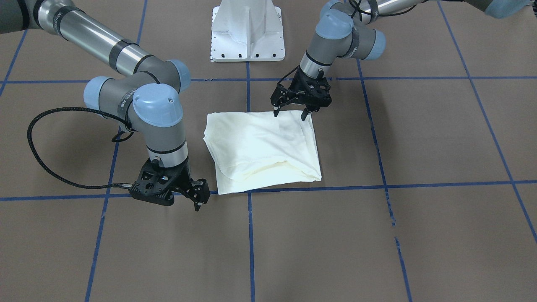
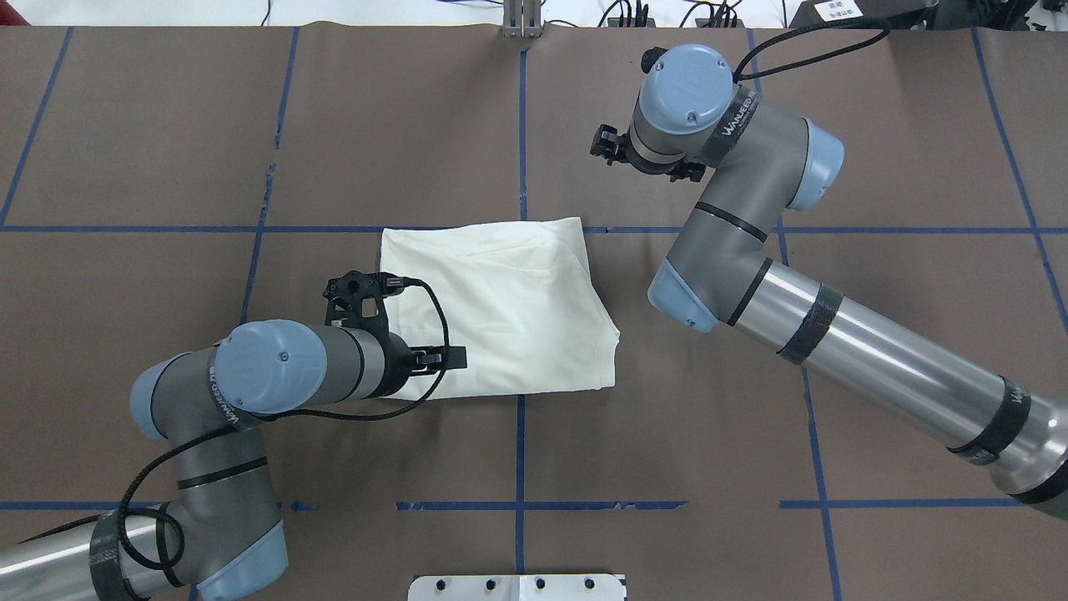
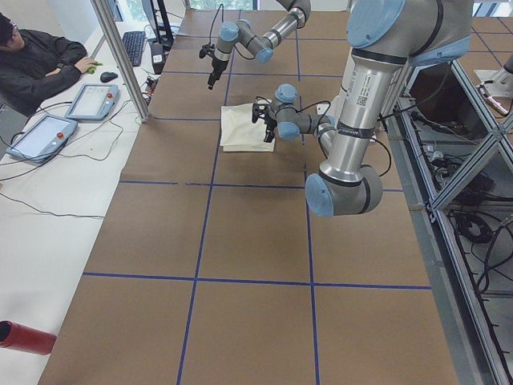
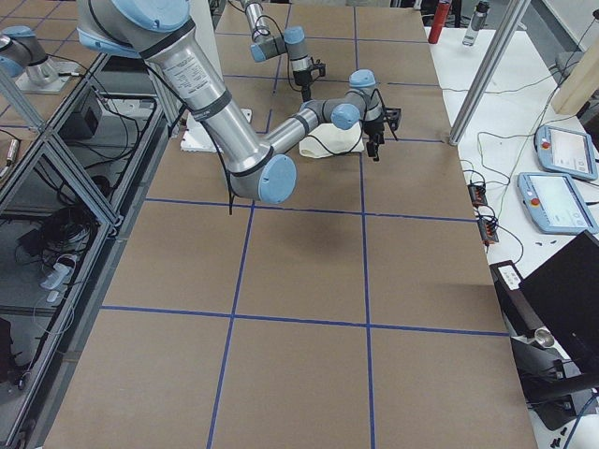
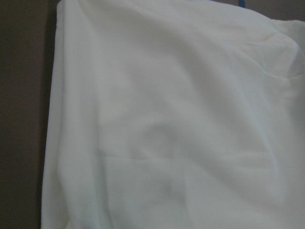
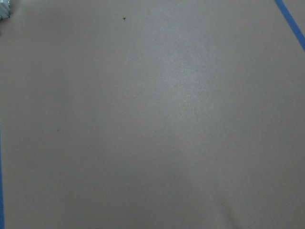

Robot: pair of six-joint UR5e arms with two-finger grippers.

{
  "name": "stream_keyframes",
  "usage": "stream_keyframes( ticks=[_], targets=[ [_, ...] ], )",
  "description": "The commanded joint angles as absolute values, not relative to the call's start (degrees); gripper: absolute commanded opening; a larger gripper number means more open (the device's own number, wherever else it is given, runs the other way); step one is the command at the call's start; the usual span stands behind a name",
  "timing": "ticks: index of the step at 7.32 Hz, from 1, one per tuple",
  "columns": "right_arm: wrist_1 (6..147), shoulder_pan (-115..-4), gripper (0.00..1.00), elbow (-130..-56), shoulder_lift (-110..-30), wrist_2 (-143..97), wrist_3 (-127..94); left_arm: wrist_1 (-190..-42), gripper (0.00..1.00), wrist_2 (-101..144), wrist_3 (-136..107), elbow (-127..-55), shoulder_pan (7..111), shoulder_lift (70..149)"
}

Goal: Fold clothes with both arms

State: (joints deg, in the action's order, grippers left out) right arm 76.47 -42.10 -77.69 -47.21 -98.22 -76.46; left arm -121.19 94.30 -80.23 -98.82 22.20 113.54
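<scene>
The clothes are one cream-white shirt (image 1: 262, 147), folded into a rough rectangle with its plain side up, lying mid-table (image 2: 501, 309). No print shows. My left gripper (image 1: 289, 114) hangs open just over the shirt's edge nearest the robot base, its fingers spread and holding nothing. The left wrist view is filled by the shirt's cloth (image 5: 167, 119). My right gripper (image 1: 201, 200) stands open beside the shirt's far corner, off the cloth, with nothing in it. In the overhead view the right gripper (image 2: 602, 143) is above bare table. The right wrist view shows only brown table.
Blue tape lines (image 1: 250, 235) grid the brown table. The white pedestal base (image 1: 247, 33) stands at the robot's side. Off the table's far side, a person (image 3: 40, 60) sits at a desk with teach pendants (image 3: 92, 100).
</scene>
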Motion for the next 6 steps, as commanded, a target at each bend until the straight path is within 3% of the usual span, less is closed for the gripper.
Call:
stream_keyframes(
  ticks=[1,6],
  targets=[
    [76.5,-42.1,1.0,-77.7,-47.3,-98.2,-76.5,-121.2,1.0,94.4,-80.0,-97.6,22.1,113.7],
    [76.5,-42.1,1.0,-77.7,-47.2,-98.3,-76.2,-120.6,1.0,94.7,-79.4,-101.0,22.7,112.6]
  ],
)
